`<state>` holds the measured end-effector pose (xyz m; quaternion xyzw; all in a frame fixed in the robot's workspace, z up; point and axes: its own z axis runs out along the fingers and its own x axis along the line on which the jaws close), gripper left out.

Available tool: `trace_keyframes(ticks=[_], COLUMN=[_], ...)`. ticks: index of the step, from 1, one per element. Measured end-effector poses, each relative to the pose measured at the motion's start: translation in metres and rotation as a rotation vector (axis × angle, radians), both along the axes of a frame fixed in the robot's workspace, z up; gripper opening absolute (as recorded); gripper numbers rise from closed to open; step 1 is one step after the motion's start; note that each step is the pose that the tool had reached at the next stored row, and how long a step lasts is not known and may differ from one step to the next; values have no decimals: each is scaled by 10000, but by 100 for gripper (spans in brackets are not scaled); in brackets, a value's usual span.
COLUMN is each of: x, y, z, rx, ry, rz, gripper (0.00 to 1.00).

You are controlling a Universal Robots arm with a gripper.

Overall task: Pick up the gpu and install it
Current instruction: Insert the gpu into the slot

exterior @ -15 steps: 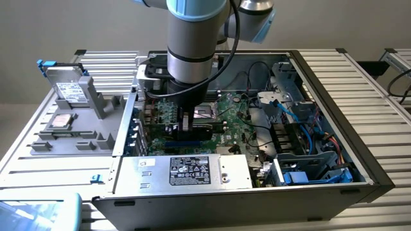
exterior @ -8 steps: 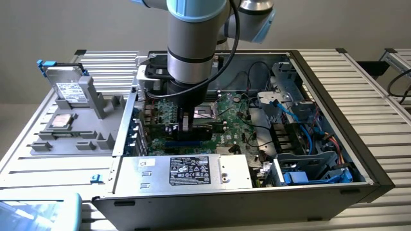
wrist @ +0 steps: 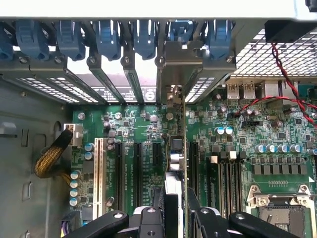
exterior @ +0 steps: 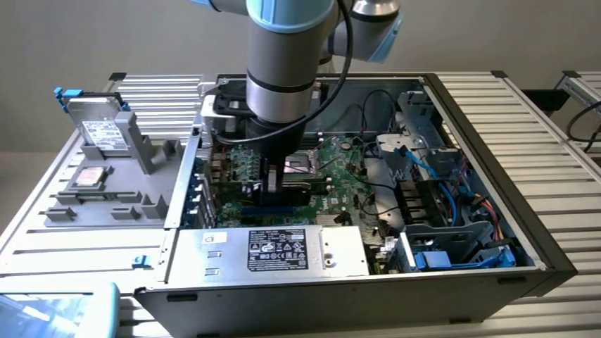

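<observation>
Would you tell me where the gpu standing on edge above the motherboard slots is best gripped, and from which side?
Probably the free top edge, pinched across both flat faces from above, as the gripper holds it. The gpu stands thin on edge, its metal bracket at the case's rear wall and its lower edge facing the motherboard, leaving no other long edge free.

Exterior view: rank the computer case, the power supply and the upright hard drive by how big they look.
1. computer case, by far the largest.
2. power supply.
3. hard drive, the smallest, though it seems to stand farther from the camera, which may shrink it somewhat.
</observation>
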<state>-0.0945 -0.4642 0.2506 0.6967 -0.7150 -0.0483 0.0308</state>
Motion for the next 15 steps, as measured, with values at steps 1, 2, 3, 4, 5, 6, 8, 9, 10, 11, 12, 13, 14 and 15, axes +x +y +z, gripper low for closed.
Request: trace_keyframes(ticks=[1, 2, 3, 4, 5, 6, 8, 9, 10, 11, 12, 13, 14, 15], x=[2, 2, 2, 2, 2, 3, 2, 1, 0, -1, -1, -1, -2, -4], y=[-1, -1, -1, 0, 1, 4, 8, 8, 8, 9, 9, 10, 12, 13], z=[0, 0, 0, 0, 0, -1, -1, -1, -1, -2, -2, -4, -5, -6], rx=[0, 0, 0, 0, 0, 1, 1, 0, 1, 3, 4, 7, 10, 11], ry=[0, 0, 0, 0, 0, 1, 4, 5, 7, 8, 8, 8, 7, 7], rz=[-2, -5, -12, -23, -39, -59, -96, -106, -112, -118, -124, -130, -136, -144], gripper=[28, 28, 28, 28, 28, 28, 28, 28, 28, 28, 28, 28, 28, 28])
